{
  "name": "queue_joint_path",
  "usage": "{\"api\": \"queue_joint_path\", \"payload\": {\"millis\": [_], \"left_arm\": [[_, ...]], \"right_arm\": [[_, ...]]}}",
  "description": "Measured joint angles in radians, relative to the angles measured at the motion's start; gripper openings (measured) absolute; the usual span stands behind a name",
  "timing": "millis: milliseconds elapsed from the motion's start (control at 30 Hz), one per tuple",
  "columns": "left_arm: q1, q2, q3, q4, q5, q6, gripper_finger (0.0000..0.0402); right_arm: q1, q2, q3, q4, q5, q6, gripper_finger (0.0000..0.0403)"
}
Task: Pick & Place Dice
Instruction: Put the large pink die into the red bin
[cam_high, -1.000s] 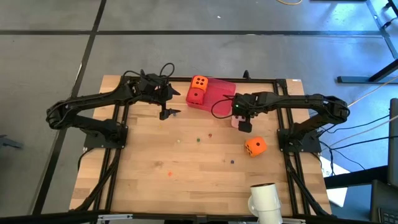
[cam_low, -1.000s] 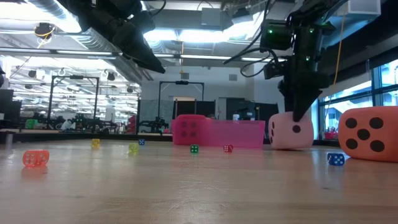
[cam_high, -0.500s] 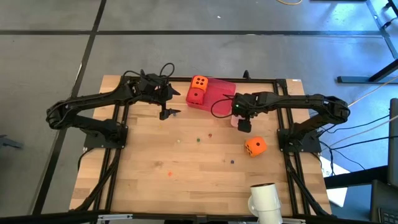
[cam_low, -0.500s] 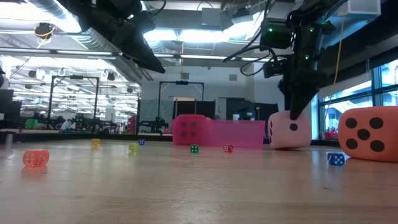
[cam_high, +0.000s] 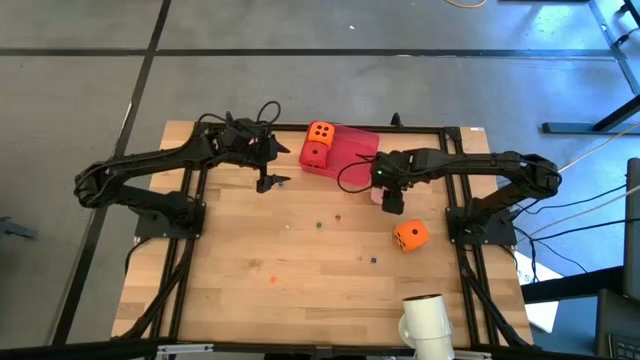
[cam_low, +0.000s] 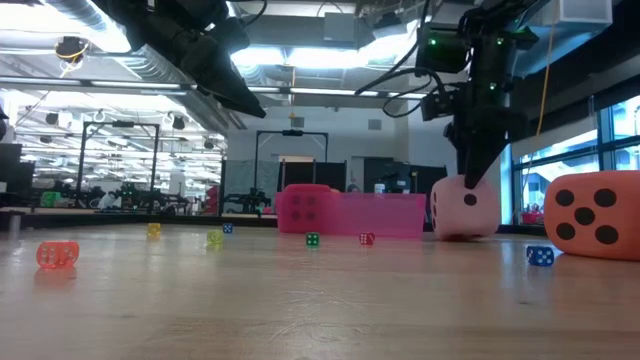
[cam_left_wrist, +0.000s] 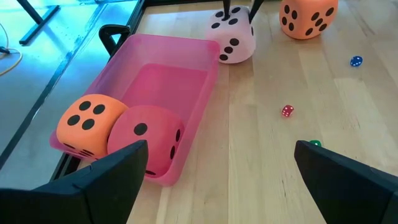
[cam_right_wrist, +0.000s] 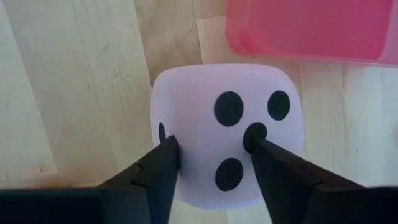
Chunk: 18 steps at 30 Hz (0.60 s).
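A pale pink die (cam_high: 377, 194) (cam_right_wrist: 227, 99) sits on the table just beside the pink tray (cam_high: 352, 148). My right gripper (cam_high: 389, 200) (cam_right_wrist: 213, 140) stands over it, open, fingers pointing down. Inside the tray rest an orange die (cam_left_wrist: 87, 124) and a red die (cam_left_wrist: 146, 134). A second orange die (cam_high: 409, 235) (cam_low: 595, 215) lies on the wood nearer the right edge. My left gripper (cam_high: 265, 183) (cam_left_wrist: 222, 149) hangs open above the table, left of the tray, touching nothing. My right gripper comes at the pale pink die from above, pointing down. Its two fingertips (cam_right_wrist: 171, 149) stand on the die's upper face (cam_right_wrist: 205, 124), one near an edge and one over a pip, with the gap narrower than the die. The die (cam_low: 465, 208) rests on the table.
Tiny coloured dice (cam_low: 57, 254) (cam_left_wrist: 286, 111) lie scattered over the wooden top. A white mug (cam_high: 425, 320) stands at the near right edge. The arms' dark frames run along both sides of the table. Bare wood lies in the middle and near part.
My right gripper has shifted slightly toward the tray while staying over the pale pink die. The die still shows the same one-pip face to the low view. My left arm has kept still.
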Motion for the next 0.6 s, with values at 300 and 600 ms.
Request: {"api": "queue_joint_path", "payload": {"millis": [300,600], "left_arm": [[0.0,0.0,0.0,0.0,0.0,0.0,0.04],[0.0,0.0,0.0,0.0,0.0,0.0,0.04]], "right_arm": [[0.0,-0.003,0.004,-0.024,0.007,0.08,0.0085],[0.014,-0.006,0.004,-0.032,-0.011,0.074,0.0072]]}}
